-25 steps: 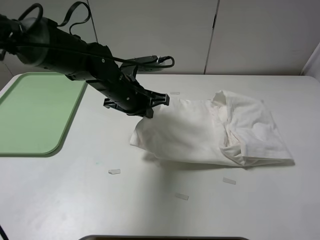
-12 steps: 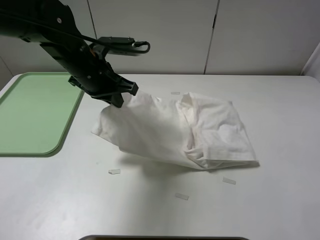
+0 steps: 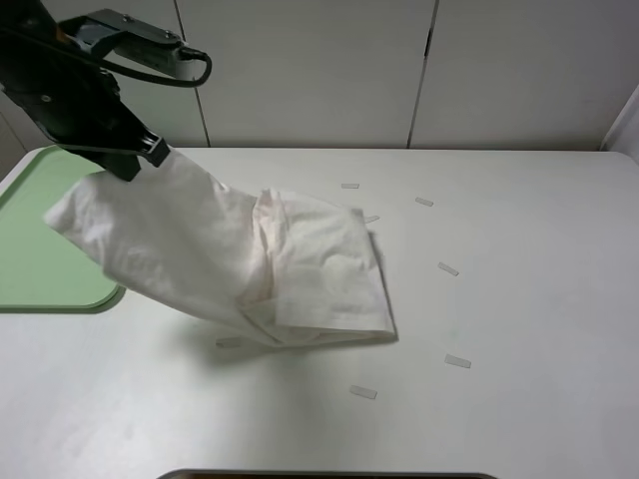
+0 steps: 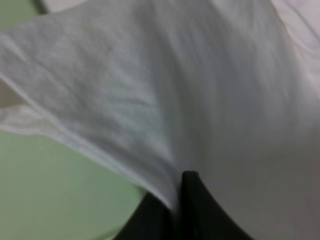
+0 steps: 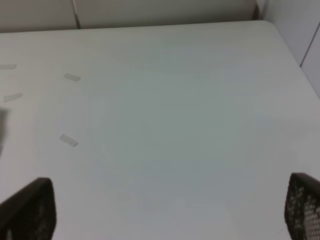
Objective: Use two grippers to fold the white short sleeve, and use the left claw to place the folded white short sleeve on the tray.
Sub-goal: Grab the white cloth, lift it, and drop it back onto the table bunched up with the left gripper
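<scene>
My black left tool [image 3: 143, 153] is up in the upper left of the high view, and it is pinched tight on one edge of the big white cotton T-shirt [image 3: 250, 259]. In my left wrist view the two dark tips of the left tool [image 4: 177, 205] come together at the bottom of the frame with the cloth squeezed between them, and the T-shirt [image 4: 175, 90] fills nearly the whole frame, a bit blurry. The held edge is lifted off the surface. From there the T-shirt hangs down in a slope toward the middle of the high view, where its bunched, folded lower part lies on the plain white surface [image 3: 499, 299]. The left corner of the T-shirt hangs over the right side of the flat pale green plastic tray with round corners [image 3: 25, 249], which sits at the left edge of the high view. I can see some of that green tray [image 4: 50, 190] under the cloth in my left wrist view too. I cannot tell if the cloth touches the tray there. My black right tool [image 5: 164, 210] is wide open and holds nothing. Its two tips show in the bottom corners of my right wrist view, far apart, with only the bare surface [image 5: 175, 100] between them. A few small white tape bits [image 3: 446, 268] lie on the surface to the right of the T-shirt and just below it, and some tape bits [image 5: 71, 77] show at the left of my right wrist view.
</scene>
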